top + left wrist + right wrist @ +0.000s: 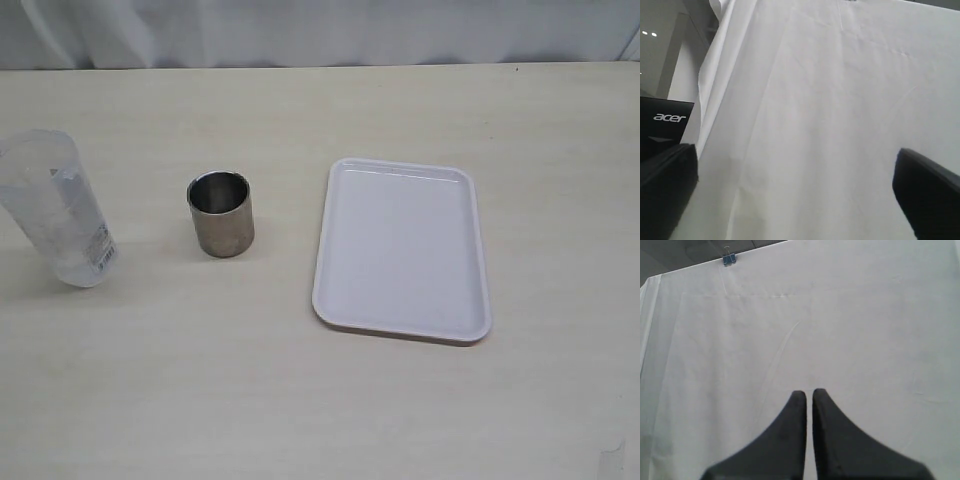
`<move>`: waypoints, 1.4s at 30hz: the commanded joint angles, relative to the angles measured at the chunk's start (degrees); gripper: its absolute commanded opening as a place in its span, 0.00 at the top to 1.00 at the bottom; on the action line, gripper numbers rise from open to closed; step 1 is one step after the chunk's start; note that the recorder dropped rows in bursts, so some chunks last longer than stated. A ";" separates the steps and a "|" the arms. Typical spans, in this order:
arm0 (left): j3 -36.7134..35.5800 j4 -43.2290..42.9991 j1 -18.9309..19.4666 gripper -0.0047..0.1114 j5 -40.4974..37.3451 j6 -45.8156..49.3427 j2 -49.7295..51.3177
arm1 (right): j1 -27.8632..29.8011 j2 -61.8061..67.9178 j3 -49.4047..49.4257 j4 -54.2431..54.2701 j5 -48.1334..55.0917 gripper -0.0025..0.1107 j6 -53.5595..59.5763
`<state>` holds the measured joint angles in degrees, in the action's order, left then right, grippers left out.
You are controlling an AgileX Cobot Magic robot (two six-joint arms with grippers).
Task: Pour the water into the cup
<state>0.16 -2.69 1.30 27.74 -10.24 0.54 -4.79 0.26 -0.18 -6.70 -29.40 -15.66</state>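
The short brushed-steel cup (221, 213) stands upright on the table, left of centre. A tall clear plastic tumbler (58, 208) with a small label stands at the far left; the water in it is barely visible. Neither gripper shows in the exterior view. In the left wrist view my left gripper (795, 192) is open, its black fingers (667, 190) far apart, facing a white curtain. In the right wrist view my right gripper (809, 395) is shut and empty, its fingers (790, 440) nearly touching, also facing the curtain.
A white rectangular tray (403, 248) lies empty right of the cup. A white curtain (320, 30) hangs behind the table's far edge. A black Acer monitor (665, 125) shows beside the curtain in the left wrist view.
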 commanded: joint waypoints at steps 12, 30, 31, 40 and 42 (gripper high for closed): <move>-0.16 -14.74 -0.35 0.06 5.27 -7.44 35.26 | 0.00 -0.26 0.18 -0.03 2.64 0.94 -0.21; -0.16 -20.44 -0.35 0.06 20.85 -5.22 60.98 | 0.00 -0.26 0.18 -0.03 5.38 0.94 -0.21; -0.16 -19.90 -0.35 0.06 21.51 -4.25 62.23 | 0.00 -0.26 0.18 -0.03 5.38 0.94 -0.21; -0.16 -14.78 -0.35 0.06 27.88 1.78 71.99 | 0.00 -0.26 0.18 -0.03 5.38 0.94 -0.21; -0.16 -14.78 -0.35 0.06 29.94 2.87 74.25 | 0.00 -0.26 0.18 -0.03 5.38 0.94 -0.21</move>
<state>0.16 -18.02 1.30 53.92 -8.73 71.89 -4.79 0.26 -0.18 -6.70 -24.51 -15.77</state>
